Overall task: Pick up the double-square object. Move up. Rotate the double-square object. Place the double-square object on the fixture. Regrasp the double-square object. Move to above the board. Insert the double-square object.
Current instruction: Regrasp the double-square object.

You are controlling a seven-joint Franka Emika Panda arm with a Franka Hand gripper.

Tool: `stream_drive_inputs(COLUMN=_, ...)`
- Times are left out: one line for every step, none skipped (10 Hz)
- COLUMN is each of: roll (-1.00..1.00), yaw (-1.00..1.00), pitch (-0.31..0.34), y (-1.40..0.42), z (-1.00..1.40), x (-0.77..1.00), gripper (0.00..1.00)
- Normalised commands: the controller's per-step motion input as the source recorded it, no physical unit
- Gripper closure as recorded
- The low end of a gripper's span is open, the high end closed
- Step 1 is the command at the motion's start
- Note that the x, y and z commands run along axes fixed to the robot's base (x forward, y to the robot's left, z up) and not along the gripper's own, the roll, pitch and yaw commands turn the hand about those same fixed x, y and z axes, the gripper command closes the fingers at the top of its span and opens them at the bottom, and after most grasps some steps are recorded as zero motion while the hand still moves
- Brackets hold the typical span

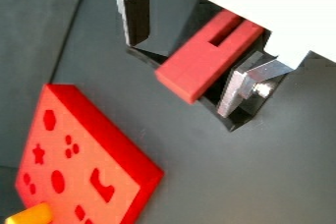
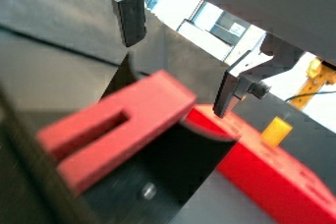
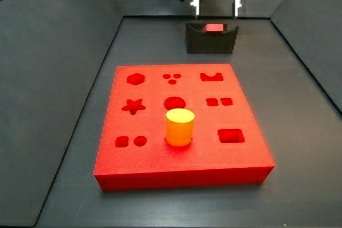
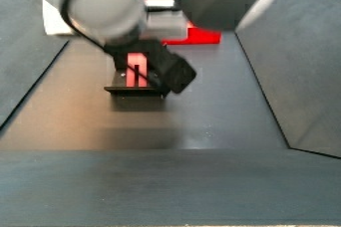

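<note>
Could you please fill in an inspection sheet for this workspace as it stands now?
Surface: dark floor, bare around the parts.
Job's things: double-square object resting on the fixture; board lying flat, apart from the fixture.
Clutter: yellow-orange cylinder standing upright on the board.
Grippers: end effector open above the fixture, fingers either side of the double-square object, not touching.
Cables: black cable along the robot arm.
Surroundings: dark sloped walls.

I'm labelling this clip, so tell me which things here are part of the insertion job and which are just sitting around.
Part of the job:
- double-square object, resting on the fixture
- fixture
- board
- gripper, fingers open either side of the block

Just lying about:
- yellow-orange cylinder, standing on the board
</note>
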Motion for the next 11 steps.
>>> stream_drive_inputs(roll=-0.01, yaw=0.04, pitch=0.029, y=0.00, z=1.00, x=-0.04, gripper=0.00)
stream_drive_inputs(roll=-0.01, yaw=0.03, pitch=0.028, y=0.01, z=0.92, x=-0.05, gripper=0.00)
stream_drive_inputs(roll=-0.01, yaw=0.02, pitch=0.025, y=0.01, z=0.66, x=-0.04, gripper=0.00)
stream_drive_inputs(roll=-0.01, yaw=0.01, pitch=0.023, y=0.01, z=0.40, x=-0.04, gripper=0.00)
stream_drive_inputs(roll=-0.01, yaw=0.01, pitch=0.020, y=0.01, z=0.20, x=-0.04, gripper=0.00)
stream_drive_inputs(roll=1.00, yaw=0.02, pitch=0.062, y=-0.81, z=0.77, x=-0.12, gripper=0.00)
stream_drive_inputs(roll=1.00, yaw=0.02, pitch=0.060, y=-0.77, z=0.73, x=-0.11, gripper=0.00)
stream_drive_inputs(roll=1.00, yaw=0.02, pitch=0.051, y=-0.65, z=0.61, x=-0.12, gripper=0.00)
stream_drive_inputs(roll=1.00, yaw=0.02, pitch=0.044, y=-0.49, z=0.42, x=-0.11, gripper=0.00)
stream_drive_inputs(roll=1.00, yaw=0.02, pitch=0.042, y=-0.25, z=0.14, x=-0.07, gripper=0.00)
stream_drive_inputs(roll=1.00, yaw=0.02, pitch=0.042, y=-0.09, z=0.02, x=-0.02, gripper=0.00)
